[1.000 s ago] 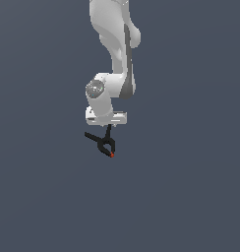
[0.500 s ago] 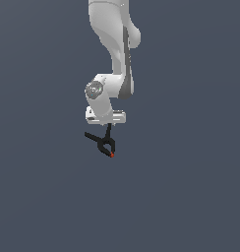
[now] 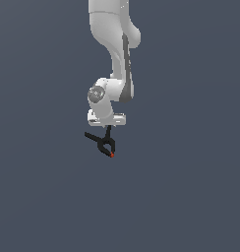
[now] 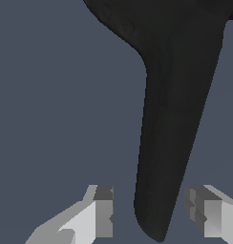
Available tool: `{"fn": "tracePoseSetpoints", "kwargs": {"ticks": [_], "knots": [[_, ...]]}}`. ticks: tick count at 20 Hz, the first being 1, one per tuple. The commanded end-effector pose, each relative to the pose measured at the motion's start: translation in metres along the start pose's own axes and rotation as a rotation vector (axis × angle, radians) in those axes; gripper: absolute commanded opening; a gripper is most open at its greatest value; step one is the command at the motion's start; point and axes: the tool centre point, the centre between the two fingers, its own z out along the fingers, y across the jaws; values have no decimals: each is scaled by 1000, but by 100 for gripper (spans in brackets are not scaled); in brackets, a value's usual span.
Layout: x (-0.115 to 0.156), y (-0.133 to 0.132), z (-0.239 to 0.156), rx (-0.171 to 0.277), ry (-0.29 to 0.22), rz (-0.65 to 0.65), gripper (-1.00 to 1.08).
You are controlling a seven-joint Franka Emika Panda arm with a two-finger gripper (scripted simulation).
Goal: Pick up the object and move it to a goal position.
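Flat, even, dim simulator light, no cast shadows or glare; wrist view's edges look blocky.

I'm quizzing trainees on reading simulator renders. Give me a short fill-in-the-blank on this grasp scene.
1. The spring clamp lies ____ the white pincer.
2. The clamp's body is ____ in colour.
3. The clamp's small tip is coloured ____.
4. In the wrist view, a clamp handle lies ____ the two fingertips.

Missing words: below; black; red-orange; between
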Motion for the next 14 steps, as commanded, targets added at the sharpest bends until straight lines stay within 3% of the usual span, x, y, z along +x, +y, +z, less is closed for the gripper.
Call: {"fn": "tracePoseSetpoints", "kwargs": {"ticks": [1,2,14], "knots": [[0,0,3,0,1,0,28],[0,0,3,0,1,0,-100],[0,0,1,0,1,0,-100]]}}
